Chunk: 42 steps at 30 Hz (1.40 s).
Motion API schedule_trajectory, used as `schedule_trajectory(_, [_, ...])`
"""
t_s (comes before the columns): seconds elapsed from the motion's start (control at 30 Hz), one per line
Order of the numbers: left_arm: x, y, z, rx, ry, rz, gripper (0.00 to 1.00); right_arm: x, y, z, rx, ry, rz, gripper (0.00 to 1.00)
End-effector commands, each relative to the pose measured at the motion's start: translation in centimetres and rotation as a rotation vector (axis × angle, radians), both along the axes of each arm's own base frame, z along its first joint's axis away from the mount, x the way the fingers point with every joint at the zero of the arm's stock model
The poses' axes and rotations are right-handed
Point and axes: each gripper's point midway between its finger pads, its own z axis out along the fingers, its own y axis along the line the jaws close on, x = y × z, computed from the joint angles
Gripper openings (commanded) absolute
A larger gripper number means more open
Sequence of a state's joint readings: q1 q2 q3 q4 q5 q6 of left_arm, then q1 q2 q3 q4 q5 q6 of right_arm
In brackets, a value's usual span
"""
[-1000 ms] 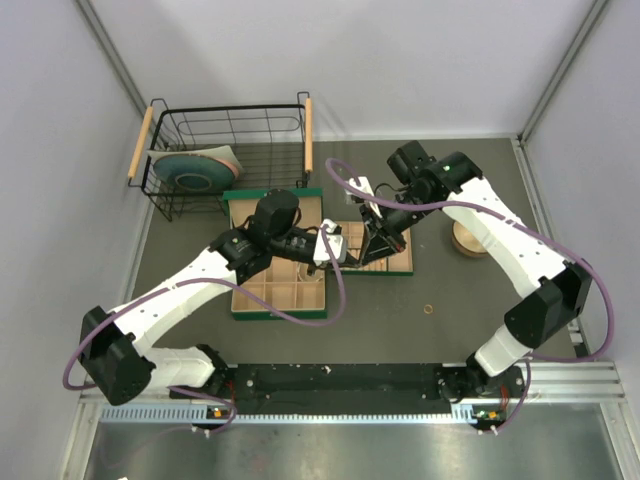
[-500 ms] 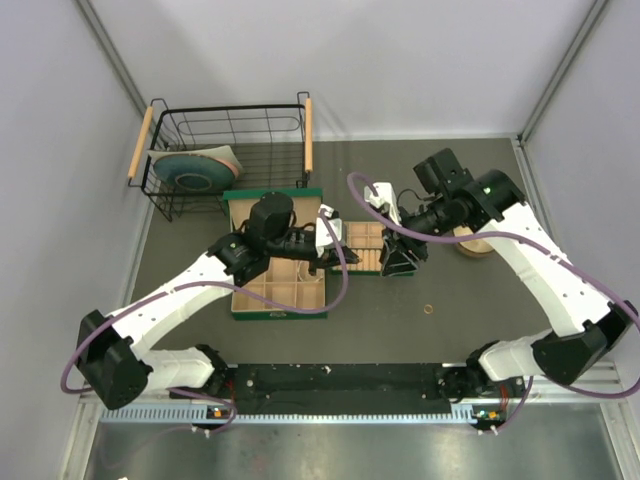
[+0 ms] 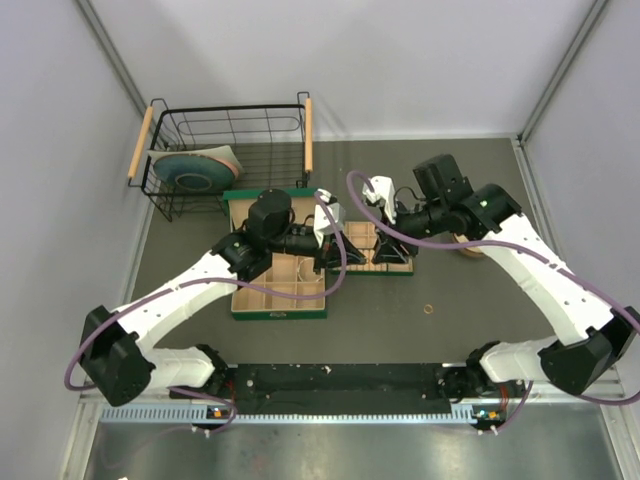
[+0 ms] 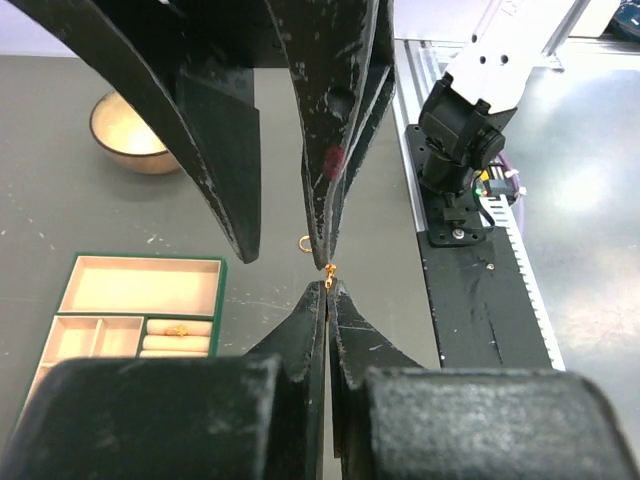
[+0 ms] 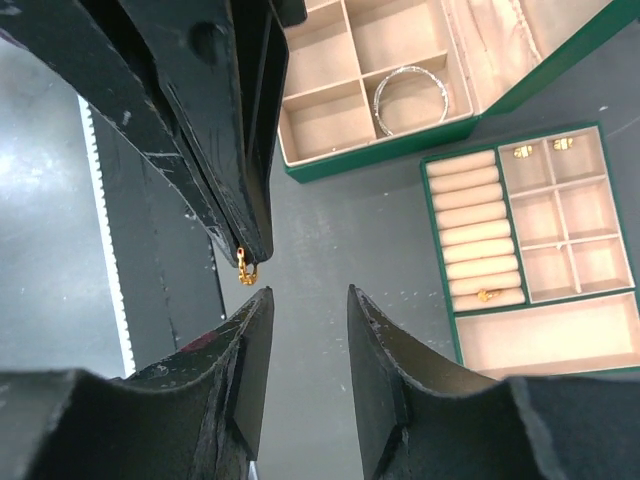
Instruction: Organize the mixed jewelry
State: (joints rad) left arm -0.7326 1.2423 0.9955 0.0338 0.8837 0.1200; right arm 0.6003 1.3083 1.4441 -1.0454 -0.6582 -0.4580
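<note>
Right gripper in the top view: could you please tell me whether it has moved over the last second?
Yes. The right gripper has shifted right, toward the tan bowl, and now covers the right end of the small green tray.

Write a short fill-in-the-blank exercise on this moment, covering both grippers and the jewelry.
1. The left gripper is shut on a tiny ____-coloured jewelry piece.
2. The right gripper holds nothing; its jaws stand ____.
3. The silver bracelet lies in a compartment of the ____ box.
Missing words: gold; open; green.
</note>
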Motion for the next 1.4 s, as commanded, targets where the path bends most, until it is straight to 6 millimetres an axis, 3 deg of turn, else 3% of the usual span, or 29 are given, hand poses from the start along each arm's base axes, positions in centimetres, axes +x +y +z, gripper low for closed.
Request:
schedule_trajectory(0.0, [-0.2,-0.2,0.5,-0.041,0.026,-0.023,0.0,0.5,1.0,3.2,0.092,-0.104,0.0,0.36])
schedule_trajectory(0.57, [0.8,0.0,1.1,-0.067,0.04,0.013,0.0,-0.9,0.8,3.4,0.104,-0.104,0.029,0.32])
schedule_trajectory(1.03, [0.6,-0.2,1.2,-0.078,0.078,0.002,0.0,-0.6,1.9,3.7,0.112,-0.103,0.059,0.29])
schedule_trajectory(1.37, [0.6,-0.3,1.0,-0.079,0.088,-0.002,0.0,-0.4,2.1,3.9,0.113,-0.106,0.058,0.16])
